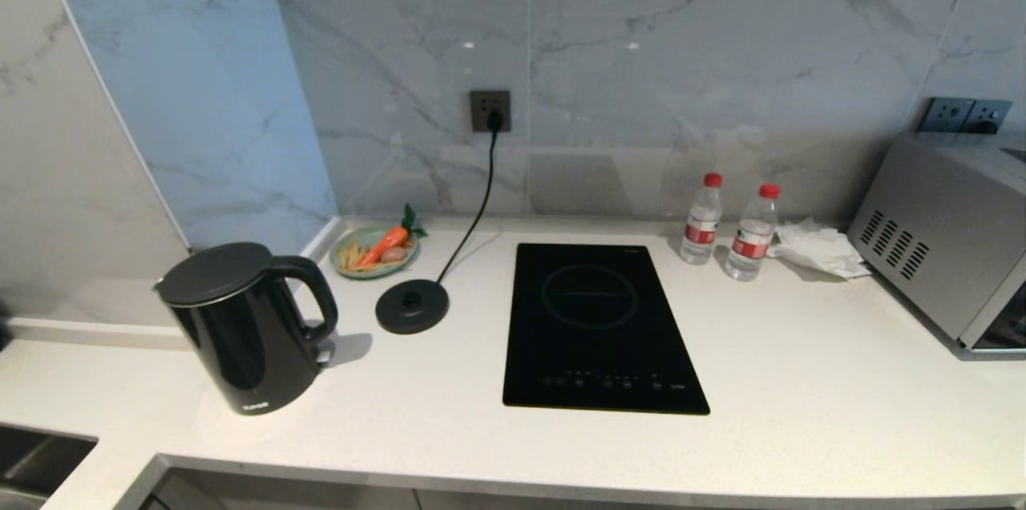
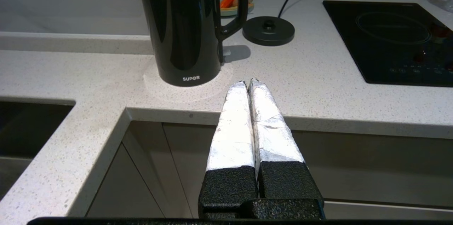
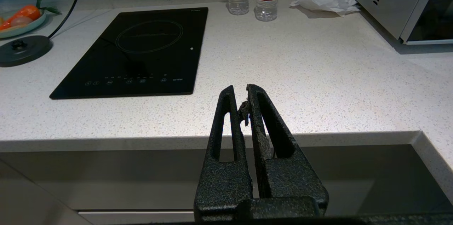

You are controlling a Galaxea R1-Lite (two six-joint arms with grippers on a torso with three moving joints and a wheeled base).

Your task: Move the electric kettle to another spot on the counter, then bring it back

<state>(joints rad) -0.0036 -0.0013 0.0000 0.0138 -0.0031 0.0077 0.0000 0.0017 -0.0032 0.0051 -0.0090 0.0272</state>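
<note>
The glossy black electric kettle (image 1: 240,325) stands upright on the white counter (image 1: 801,398) at the left, off its base, handle turned toward the hob. The left wrist view shows the electric kettle (image 2: 187,27) on the counter (image 2: 311,76). My left gripper (image 2: 248,81) hangs shut and empty before the counter's front edge, just short of the kettle. My right gripper (image 3: 239,88) is shut with nothing in it, parked before the counter (image 3: 318,76) right of the hob. Neither arm shows in the head view.
A round black corded base disc (image 1: 412,306) lies right of the kettle, plugged into a wall socket (image 1: 490,110). Behind it a green plate (image 1: 373,250) holds a carrot. The inset hob (image 1: 601,325), two water bottles (image 1: 725,229), a tissue (image 1: 817,248), a microwave (image 1: 946,237) and a sink (image 1: 40,458) are nearby.
</note>
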